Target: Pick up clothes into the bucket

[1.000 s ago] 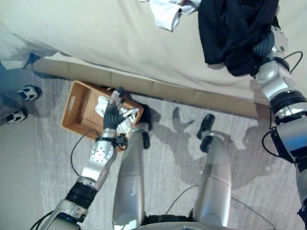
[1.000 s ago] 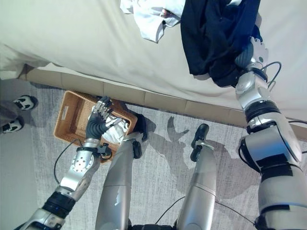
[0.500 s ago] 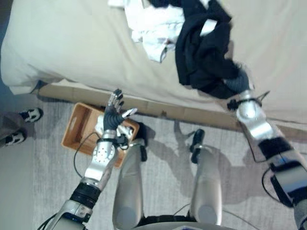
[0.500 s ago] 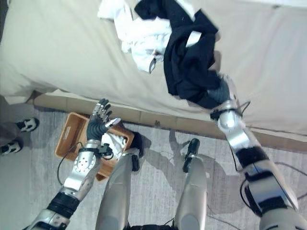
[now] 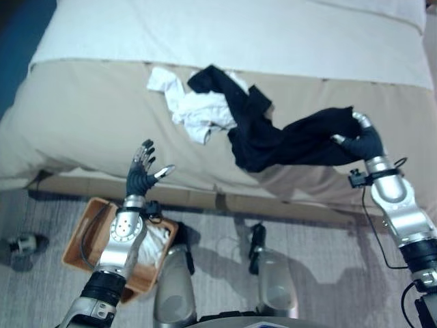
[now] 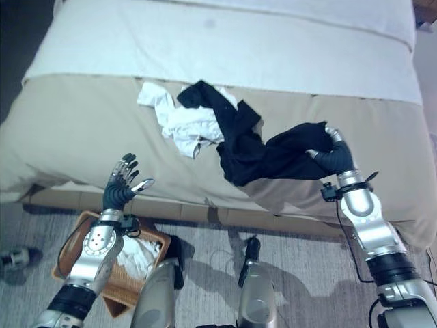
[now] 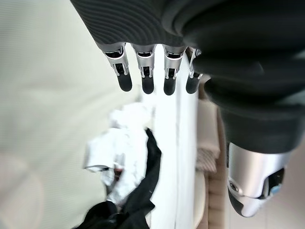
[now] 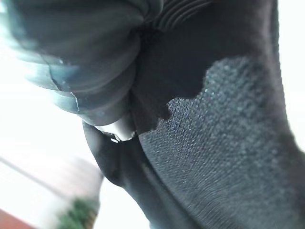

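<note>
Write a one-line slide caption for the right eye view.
Right hand grips a black garment on the bed; left hand is open above the basket.

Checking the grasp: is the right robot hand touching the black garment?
Touching. In the right eye view the right robot hand is curled round one end of the black garment, which stretches from it across the bed.
</note>
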Motion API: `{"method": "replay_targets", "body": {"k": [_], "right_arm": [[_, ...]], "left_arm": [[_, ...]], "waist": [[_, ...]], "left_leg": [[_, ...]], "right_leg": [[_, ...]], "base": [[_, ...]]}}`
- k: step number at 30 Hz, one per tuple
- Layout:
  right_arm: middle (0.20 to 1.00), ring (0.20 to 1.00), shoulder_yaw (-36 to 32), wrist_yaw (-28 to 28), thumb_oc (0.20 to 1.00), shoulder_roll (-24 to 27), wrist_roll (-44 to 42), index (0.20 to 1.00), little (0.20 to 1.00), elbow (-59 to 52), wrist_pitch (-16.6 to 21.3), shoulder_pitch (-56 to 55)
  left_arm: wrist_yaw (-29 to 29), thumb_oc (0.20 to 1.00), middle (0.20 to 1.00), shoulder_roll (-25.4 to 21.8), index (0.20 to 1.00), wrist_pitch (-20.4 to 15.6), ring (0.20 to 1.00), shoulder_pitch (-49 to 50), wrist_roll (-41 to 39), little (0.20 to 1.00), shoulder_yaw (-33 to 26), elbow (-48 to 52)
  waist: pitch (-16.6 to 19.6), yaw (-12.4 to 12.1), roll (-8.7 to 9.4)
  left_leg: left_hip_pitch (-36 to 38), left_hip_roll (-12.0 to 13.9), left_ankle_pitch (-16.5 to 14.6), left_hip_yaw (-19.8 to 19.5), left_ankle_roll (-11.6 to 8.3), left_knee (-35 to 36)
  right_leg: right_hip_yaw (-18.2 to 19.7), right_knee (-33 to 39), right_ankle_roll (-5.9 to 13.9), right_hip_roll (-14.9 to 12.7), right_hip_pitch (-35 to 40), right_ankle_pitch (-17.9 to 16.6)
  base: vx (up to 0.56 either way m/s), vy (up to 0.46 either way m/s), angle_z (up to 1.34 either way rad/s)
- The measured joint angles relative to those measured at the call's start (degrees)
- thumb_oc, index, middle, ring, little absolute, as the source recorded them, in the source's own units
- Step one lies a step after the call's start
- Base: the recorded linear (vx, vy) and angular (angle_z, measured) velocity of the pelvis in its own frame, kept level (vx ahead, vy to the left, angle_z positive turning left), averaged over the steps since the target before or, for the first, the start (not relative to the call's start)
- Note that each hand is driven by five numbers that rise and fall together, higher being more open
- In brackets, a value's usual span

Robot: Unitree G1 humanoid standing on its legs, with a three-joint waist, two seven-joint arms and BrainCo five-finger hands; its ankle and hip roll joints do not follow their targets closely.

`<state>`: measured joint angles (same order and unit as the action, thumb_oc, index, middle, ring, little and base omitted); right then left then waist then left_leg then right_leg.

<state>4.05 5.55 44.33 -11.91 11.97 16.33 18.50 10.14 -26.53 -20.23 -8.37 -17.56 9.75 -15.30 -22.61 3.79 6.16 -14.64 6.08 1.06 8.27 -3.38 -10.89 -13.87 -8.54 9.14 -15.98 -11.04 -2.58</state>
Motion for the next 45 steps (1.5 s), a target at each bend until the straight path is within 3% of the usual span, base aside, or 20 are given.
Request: {"method": "replay_targets", "body": {"k": [6,10,13,20,24,28,38,39,40,45], "right_arm": [[0.2,0.2,1.09,-3.35,0.2,2.33,-5.32,0.2,0.2,-5.68,0.21,3.0],[0.2,0.2,5.65,-6.31,0.2,4.77,-10.91,0.2,0.2,-7.61,0.3,8.98],[0.2,0.2,9.66,-8.51,0.2,6.47,-14.72,0.2,0.2,-9.73,-0.14,13.97],[0.2,0.2,18.4,-12.19,0.2,10.67,-20.98,0.2,0.2,-12.42,-1.19,23.77],[0.2,0.2,25.86,-12.7,0.2,10.73,-23.01,0.2,0.2,-11.32,-2.34,30.52],[0.2,0.2,29.22,-12.69,0.2,10.41,-23.64,0.2,0.2,-10.81,-3.36,33.35],[0.2,0.2,30.55,-12.68,0.2,10.41,-25.55,0.2,0.2,-10.52,-4.27,34.29],[0.2,0.2,30.56,-12.68,0.2,10.42,-25.58,0.2,0.2,-10.07,-4.26,34.29],[0.2,0.2,30.56,-12.66,0.2,10.44,-25.66,0.2,0.2,-9.2,-4.27,34.31],[0.2,0.2,32.17,-12.5,0.2,11.47,-25.76,0.2,0.2,-6.73,-4.28,35.91]], "left_arm": [[-0.73,1.0,1.0,-2.47,1.0,1.1,1.0,-3.54,5.58,1.0,2.24,0.27],[-1.84,1.0,1.0,-4.24,1.0,1.15,1.0,-5.89,10.13,1.0,5.68,0.53],[-3.02,1.0,1.0,-4.16,1.0,1.51,1.0,-7.2,11.04,1.0,8.28,0.8],[-5.02,1.0,1.0,-1.45,1.0,3.36,1.0,-13.48,10.99,1.0,14.82,0.42],[-6.76,1.0,1.0,1.44,1.0,5.05,1.0,-20.01,6.51,1.0,21.1,-2.62],[-8.54,1.0,1.0,3.95,1.0,6.24,1.0,-22.95,1.65,1.0,24.61,-5.25],[-10.06,1.0,1.0,9.89,1.0,8.77,1.0,-25.79,-1.51,1.0,30.14,-11.31],[-11.04,0.47,0.47,9.93,0.47,8.95,0.47,-25.8,-3.25,0.47,31.32,-11.41],[-12.01,0.2,0.2,10.07,0.2,9.39,0.2,-25.8,-3.84,0.2,32.12,-11.4],[-14.18,0.2,0.2,10.63,0.2,9.86,0.2,-25.5,-4.0,0.2,33.98,-13.95]], "waist": [[5.98,0.36,-0.16],[11.56,0.61,0.49],[13.32,1.51,1.2],[16.94,2.7,2.34],[18.05,3.19,2.39],[19.43,3.25,2.26],[21.52,4.97,1.81],[21.76,5.09,1.65],[21.96,5.29,1.47],[22.42,5.44,0.75]], "left_leg": [[6.33,0.06,0.43,1.75,-0.66,4.32],[9.51,0.72,0.4,2.92,-0.88,6.28],[12.16,1.03,1.1,3.5,-1.9,8.59],[14.32,1.45,1.57,4.29,-2.31,10.58],[16.33,1.4,1.58,4.94,-2.31,11.37],[17.3,1.38,1.59,5.5,-2.32,11.89],[17.97,1.29,1.68,5.7,-2.31,12.54],[17.99,1.28,1.69,5.71,-2.29,12.56],[18.01,1.29,1.69,5.76,-2.29,12.58],[18.22,1.35,2.24,5.79,-2.41,13.55]], "right_leg": [[0.35,6.62,0.22,1.29,6.47,-2.32],[0.85,8.69,0.2,2.51,8.93,-2.48],[0.93,9.95,0.21,3.21,10.8,-2.48],[1.17,10.94,0.21,3.87,12.04,-2.48],[1.63,10.98,0.23,3.89,13.3,-2.47],[2.06,11.12,0.24,3.89,13.73,-2.45],[2.2,11.24,0.26,3.87,14.0,-2.44],[2.22,11.25,0.26,3.88,13.99,-2.44],[2.27,11.25,0.26,3.88,13.96,-2.44],[2.27,11.26,0.26,4.03,13.8,-2.44]], "base": [[0.11,-0.015,-0.12],[0.12,-0.019,-0.15],[0.1,-0.006,-0.07],[0.05,-0.006,-0.05],[0.02,0.005,-0.04],[0.02,0.004,-0.08],[0.0,0.0,-0.01],[0.0,0.0,0.0],[0.0,0.0,0.0],[0.0,0.0,0.0]]}}
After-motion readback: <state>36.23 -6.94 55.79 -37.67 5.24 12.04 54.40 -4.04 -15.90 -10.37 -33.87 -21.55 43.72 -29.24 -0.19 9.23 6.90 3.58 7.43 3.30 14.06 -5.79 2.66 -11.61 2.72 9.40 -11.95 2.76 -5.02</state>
